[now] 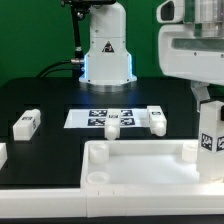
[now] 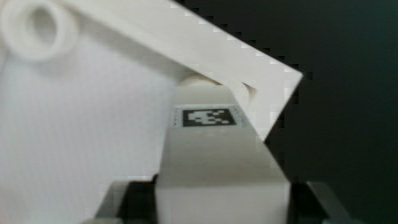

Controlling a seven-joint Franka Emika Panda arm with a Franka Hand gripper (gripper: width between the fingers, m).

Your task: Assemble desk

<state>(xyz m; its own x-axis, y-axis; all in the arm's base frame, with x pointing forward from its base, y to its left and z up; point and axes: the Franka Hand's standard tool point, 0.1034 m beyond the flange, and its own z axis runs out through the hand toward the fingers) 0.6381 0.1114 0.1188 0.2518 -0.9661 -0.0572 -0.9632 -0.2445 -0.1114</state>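
Desk panel [image 1: 140, 172] is lying flat on the surface [image 1: 45, 160], rim up so its sockets are facing incoming legs. The hand [image 2: 214, 205] is clamping 1 tagged leg [image 2: 214, 150] upright at the panel's corner, probably seating it. The corner socket [image 2: 43, 36] has the held leg's end in it; 3 loose legs [image 1: 25, 123] are lying beyond the panel.

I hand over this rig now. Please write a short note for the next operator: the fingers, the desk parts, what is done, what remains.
Gripper: fingers shut on one leg, held at the panel's corner on the exterior view's right.
Three loose legs lie on the table, two of them at the marker board.
Done: one leg gripped; no leg seen seated.
Left: seat this leg, then the others.
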